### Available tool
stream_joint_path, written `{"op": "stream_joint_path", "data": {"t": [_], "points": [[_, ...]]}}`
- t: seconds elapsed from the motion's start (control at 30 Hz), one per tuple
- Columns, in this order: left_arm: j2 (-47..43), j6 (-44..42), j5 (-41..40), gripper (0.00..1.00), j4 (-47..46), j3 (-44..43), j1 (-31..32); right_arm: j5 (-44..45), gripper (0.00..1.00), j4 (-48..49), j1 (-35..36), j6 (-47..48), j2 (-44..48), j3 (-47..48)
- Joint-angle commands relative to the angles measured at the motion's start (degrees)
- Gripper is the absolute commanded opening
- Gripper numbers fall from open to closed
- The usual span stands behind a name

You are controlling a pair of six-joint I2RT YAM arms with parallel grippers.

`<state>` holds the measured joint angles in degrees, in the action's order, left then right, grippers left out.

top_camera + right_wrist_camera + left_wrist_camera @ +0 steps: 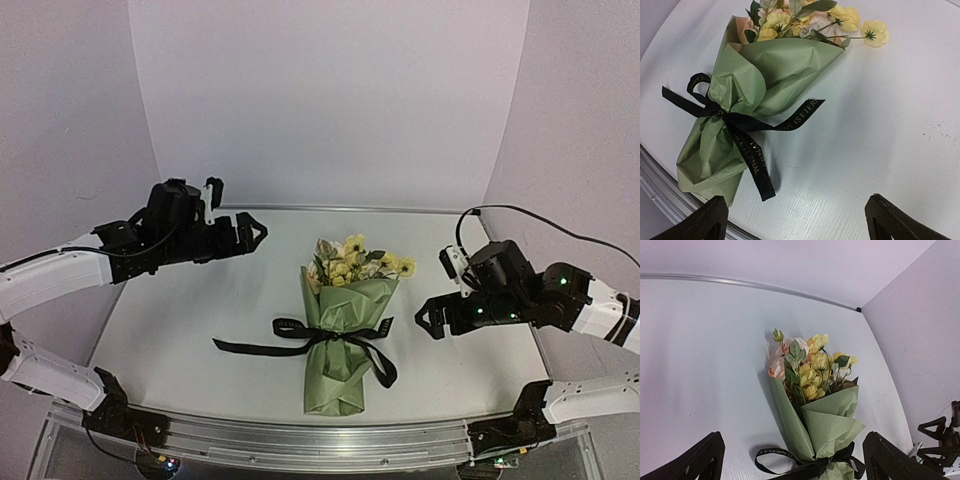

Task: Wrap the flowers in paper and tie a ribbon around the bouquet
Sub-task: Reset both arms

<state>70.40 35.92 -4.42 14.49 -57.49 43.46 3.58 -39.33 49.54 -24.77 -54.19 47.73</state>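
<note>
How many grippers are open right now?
2: left gripper, left of the bouquet and farther back; right gripper, to its right. Neither touches it.

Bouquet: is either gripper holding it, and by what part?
Nothing is held. The left gripper and right gripper are both open and apart from the bouquet, which lies on the table with the ribbon tied round it.

Left arm (60, 272) extends inward from the left side, left gripper (250, 232) pointing right, jaws spread wide, nothing held. Right arm (590, 300) sits lower, right gripper (428, 318) pointing left, jaws equally wide and empty. Both apparently hover; height is unclear from above.
</note>
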Motion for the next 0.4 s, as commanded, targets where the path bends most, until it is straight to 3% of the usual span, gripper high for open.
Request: {"op": "stream_joint_path", "data": {"t": [0.0,0.37], "points": [[-4.1,-1.5,-5.8,1.0,0.9,-2.9,0.0,5.2,0.98,0.6,-0.1,-1.8,2.7,-2.4],[-4.5,-3.3,-6.3,1.0,1.2,-1.9,0.0,5.8,0.98,0.6,-0.1,-2.7,3.6,-3.3]]}}
